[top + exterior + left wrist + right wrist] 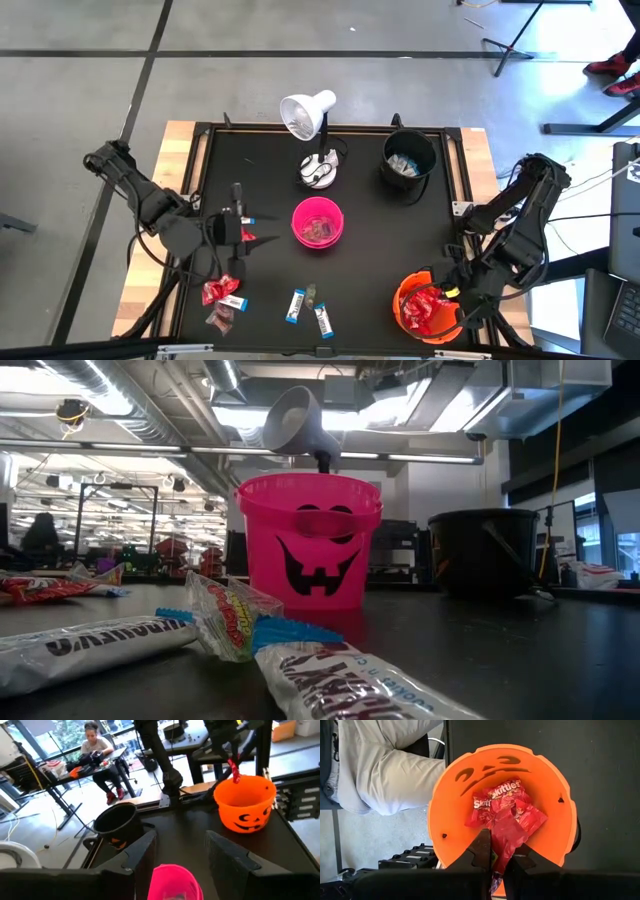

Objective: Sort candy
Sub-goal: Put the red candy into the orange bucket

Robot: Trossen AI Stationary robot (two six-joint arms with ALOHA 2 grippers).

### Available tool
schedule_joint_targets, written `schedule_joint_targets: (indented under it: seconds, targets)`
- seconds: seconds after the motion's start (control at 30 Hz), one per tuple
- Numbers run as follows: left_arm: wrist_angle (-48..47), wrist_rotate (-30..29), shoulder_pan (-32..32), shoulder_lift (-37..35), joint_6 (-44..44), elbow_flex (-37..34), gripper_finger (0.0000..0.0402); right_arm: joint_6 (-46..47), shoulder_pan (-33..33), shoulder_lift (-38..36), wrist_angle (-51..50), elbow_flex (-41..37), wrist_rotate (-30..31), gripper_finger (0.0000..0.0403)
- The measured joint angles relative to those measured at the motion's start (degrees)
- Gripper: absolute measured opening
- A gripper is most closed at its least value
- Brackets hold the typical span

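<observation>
The right arm folds down over the orange bucket [425, 305], its end effector [497, 862] pinched on a red candy packet [507, 837] above the others inside. The left end effector [243, 230] hovers part-open and empty beside the pink bucket [317, 222]; loose candy [222, 292] lies on the table [370, 270].

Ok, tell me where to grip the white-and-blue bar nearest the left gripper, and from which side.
Take the white-and-blue bar across its narrow middle, coming straight down from above. It lies flat on the table, so only a top approach fits fingers around its slim width. Mind the red packet that seems to touch it. The left gripper, empty and open, is nearest.
</observation>
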Motion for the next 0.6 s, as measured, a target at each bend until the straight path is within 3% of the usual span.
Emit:
schedule_joint_targets:
  seconds: [0.2,0.4,0.6]
  targets:
    - [9.56,0.25,0.42,-3.31,2.77,-8.15,0.0160,-0.02,0.00,-0.02,0.09,0.26,0.01,0.0024]
    - [24.23,1.58,0.94,-12.79,4.43,-21.13,0.0160,-0.23,0.00,-0.02,1.01,0.26,-0.32,0.0024]
    - [32.68,0.66,1.28,-21.14,4.21,-31.64,0.0160,-4.50,-0.02,-0.02,1.91,0.28,-2.57,0.0024]
